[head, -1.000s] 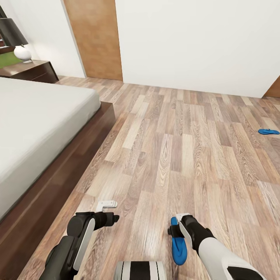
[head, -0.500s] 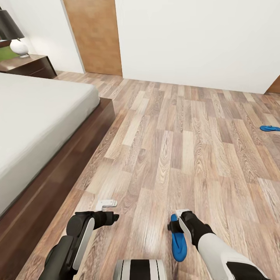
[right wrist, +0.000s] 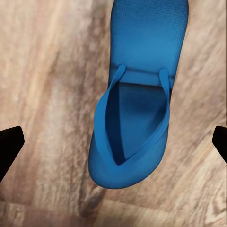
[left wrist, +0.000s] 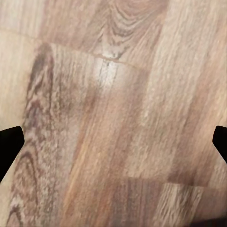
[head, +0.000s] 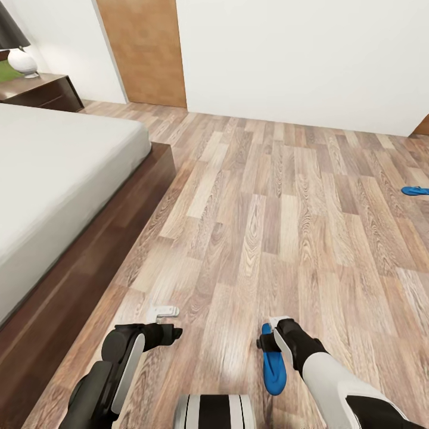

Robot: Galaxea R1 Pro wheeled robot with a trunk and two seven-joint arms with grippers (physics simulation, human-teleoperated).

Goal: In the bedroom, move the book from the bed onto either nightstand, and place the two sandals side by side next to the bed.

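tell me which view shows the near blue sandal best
The right wrist view: the near sandal spreads across it, straps and textured sole clear, wood floor beneath. The head view has it small, partly behind the right hand. The left wrist view gives floor.

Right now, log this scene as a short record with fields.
near sandal: blue, on the wood floor under the right gripper
far sandal: blue, on the floor at the far right
bed: at the left, no book seen on it
nightstand: beyond the bed, lamp on top
left gripper: open above bare floor
right gripper: open, nothing held
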